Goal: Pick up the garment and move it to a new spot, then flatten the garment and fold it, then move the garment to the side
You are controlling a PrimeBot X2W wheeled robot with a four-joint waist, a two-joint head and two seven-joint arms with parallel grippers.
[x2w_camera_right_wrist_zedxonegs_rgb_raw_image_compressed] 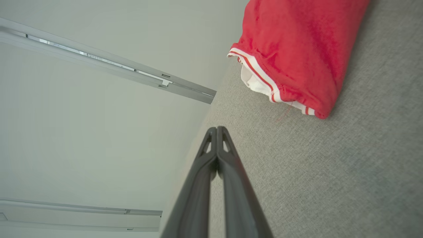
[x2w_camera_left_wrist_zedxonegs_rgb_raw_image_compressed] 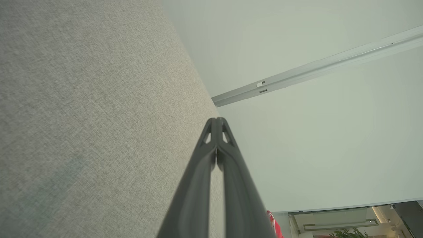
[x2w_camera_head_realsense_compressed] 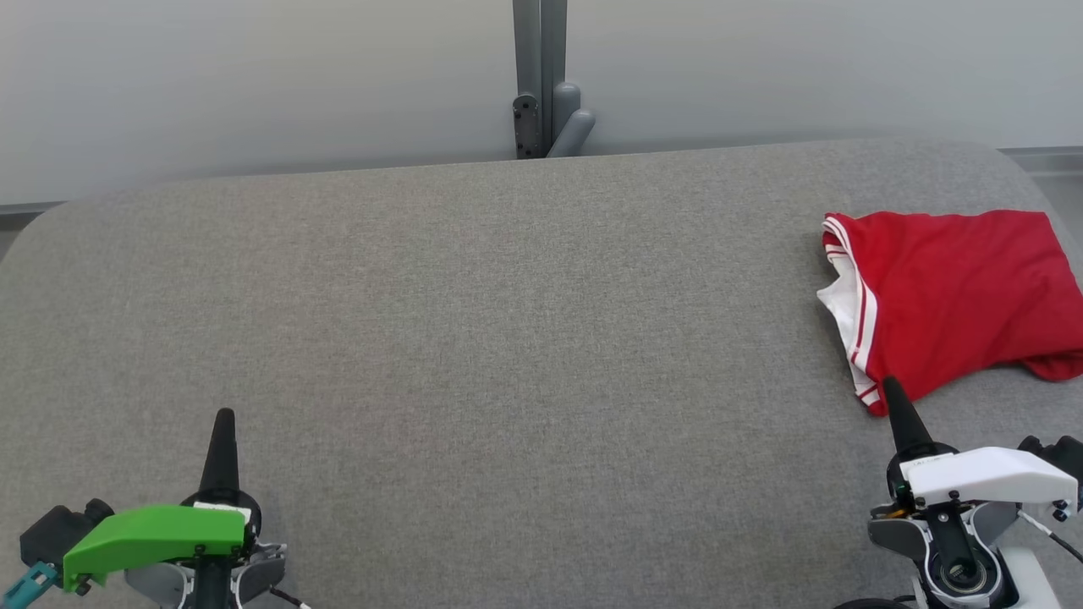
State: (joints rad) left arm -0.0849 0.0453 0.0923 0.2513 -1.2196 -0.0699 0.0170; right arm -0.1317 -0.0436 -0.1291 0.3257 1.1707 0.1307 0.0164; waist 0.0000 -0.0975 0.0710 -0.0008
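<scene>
On the right side of the grey padded table [x2w_camera_head_realsense_compressed: 508,338] lies the folded red garment [x2w_camera_head_realsense_compressed: 956,304], its white-striped trim facing the middle.
Both jaws are pressed together and empty: the left gripper [x2w_camera_head_realsense_compressed: 224,416] is well apart from the garment, and the right gripper [x2w_camera_head_realsense_compressed: 893,389] is just short of its near corner.

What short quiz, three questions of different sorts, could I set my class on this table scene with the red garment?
1. True or false: the right end effector grips the red garment.
2. Choose one: on the grey table, the garment lies at the robot's A) left, B) middle, C) right.
3. Fill the gap: the left end effector and the right one are both ____ (open or shut).
Key: 1 false, its fingers are pressed together with nothing between them; 2 C; 3 shut.
</scene>
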